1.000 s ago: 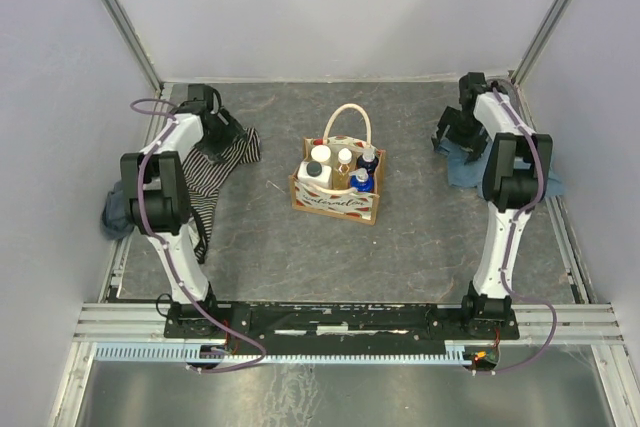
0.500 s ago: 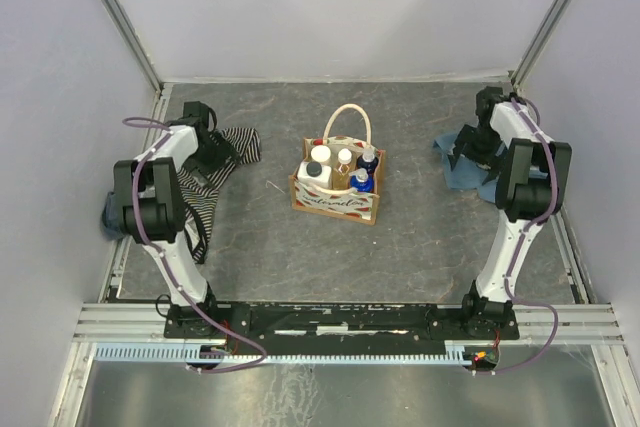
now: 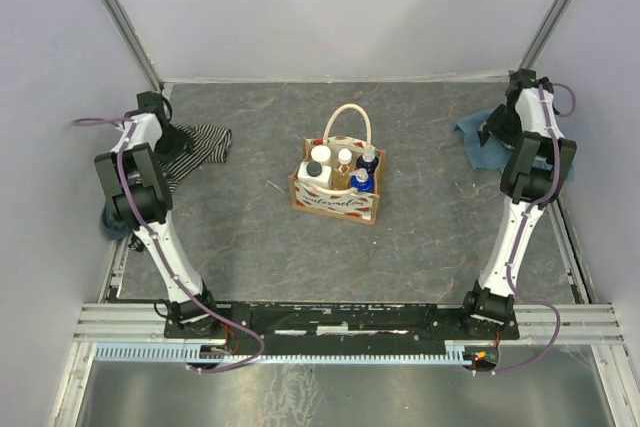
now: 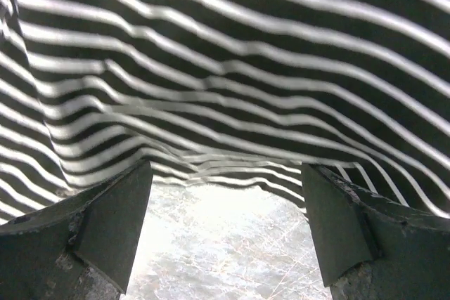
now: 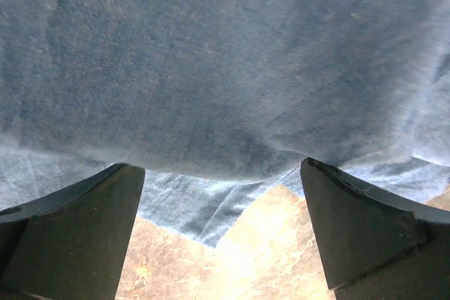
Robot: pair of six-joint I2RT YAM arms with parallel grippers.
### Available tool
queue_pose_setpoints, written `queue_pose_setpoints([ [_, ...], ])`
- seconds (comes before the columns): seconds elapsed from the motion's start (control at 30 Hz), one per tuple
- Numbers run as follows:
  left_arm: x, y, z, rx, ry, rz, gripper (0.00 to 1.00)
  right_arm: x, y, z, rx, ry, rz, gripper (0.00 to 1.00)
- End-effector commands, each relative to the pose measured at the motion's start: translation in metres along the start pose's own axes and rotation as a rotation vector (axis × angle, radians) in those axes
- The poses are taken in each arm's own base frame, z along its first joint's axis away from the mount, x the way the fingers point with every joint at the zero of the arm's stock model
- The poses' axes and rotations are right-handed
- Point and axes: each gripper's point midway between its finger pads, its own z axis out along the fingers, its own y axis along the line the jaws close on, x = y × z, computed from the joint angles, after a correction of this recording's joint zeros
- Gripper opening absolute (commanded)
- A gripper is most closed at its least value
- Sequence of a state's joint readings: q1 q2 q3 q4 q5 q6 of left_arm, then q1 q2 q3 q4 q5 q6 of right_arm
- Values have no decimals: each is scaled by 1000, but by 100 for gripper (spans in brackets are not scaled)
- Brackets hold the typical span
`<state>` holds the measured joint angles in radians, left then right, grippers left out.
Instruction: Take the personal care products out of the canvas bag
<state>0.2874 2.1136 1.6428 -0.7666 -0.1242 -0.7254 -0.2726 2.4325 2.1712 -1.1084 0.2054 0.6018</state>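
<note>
The canvas bag [image 3: 337,199] stands upright at the table's middle with its cream handle up. Inside it are the personal care products: a white bottle with a dark cap [image 3: 314,172], a white-capped bottle [image 3: 320,154], a small orange one [image 3: 345,158] and two blue bottles [image 3: 367,160]. My left gripper [image 3: 170,139] is at the far left on the striped garment [image 3: 200,142], well away from the bag. In the left wrist view the gripper [image 4: 225,173] is open, with the garment [image 4: 225,68] draped above it. My right gripper [image 3: 497,131] is at the far right, open [image 5: 219,166], on the blue cloth [image 5: 225,54].
The blue cloth [image 3: 478,142] lies by the right wall. A dark blue bundle [image 3: 112,219] lies at the left edge. Pale walls close the table in at left, right and back.
Both arms have swung outward toward the side walls. The striped garment has been dragged left and bunched up. The blue cloth has moved right and back.
</note>
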Motion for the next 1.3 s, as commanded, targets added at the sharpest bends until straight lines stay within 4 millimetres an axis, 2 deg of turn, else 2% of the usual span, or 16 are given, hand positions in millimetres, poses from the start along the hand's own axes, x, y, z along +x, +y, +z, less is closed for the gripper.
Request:
queue_pose_setpoints([
  [0.0,-23,-46,-80,91,-223,39,92,-21,32,-86,-132,-177,-21,100],
  [0.07,-9,-73,-116,182,-253,99,92,-5,62,-138,-240,-244,-121,100],
  [0.1,2,-84,-131,226,-248,127,92,16,83,-165,-304,-259,-201,100],
  [0.13,14,-93,-146,271,-239,154,92,32,91,-187,-349,-267,-257,100],
  [0.17,28,-102,-160,319,-226,183,92,61,109,-209,-406,-268,-348,100],
  [0.2,43,-108,-174,367,-210,212,92,86,118,-229,-467,-266,-421,100],
  [0.3,90,-120,-211,498,-170,296,91,163,139,-276,-646,-274,-638,100],
  [0.33,106,-122,-222,551,-156,326,90,185,142,-286,-684,-283,-695,100],
  [0.43,143,-116,-249,656,-129,387,89,233,145,-303,-787,-266,-817,100],
  [0.53,169,-105,-262,726,-87,404,89,265,154,-311,-895,-200,-890,98],
  [0.63,189,-102,-279,808,-50,428,89,273,157,-309,-875,-208,-923,92],
  [0.77,210,-95,-298,844,-34,480,89,288,163,-296,-848,-160,-960,78],
  [0.87,226,-88,-304,851,-23,506,89,301,169,-283,-810,-143,-1007,77],
  [1.0,244,-79,-297,834,12,542,89,308,172,-261,-747,-133,-1034,77],
  [1.27,255,-66,-284,805,44,558,89,303,157,-217,-590,-154,-1027,77],
])
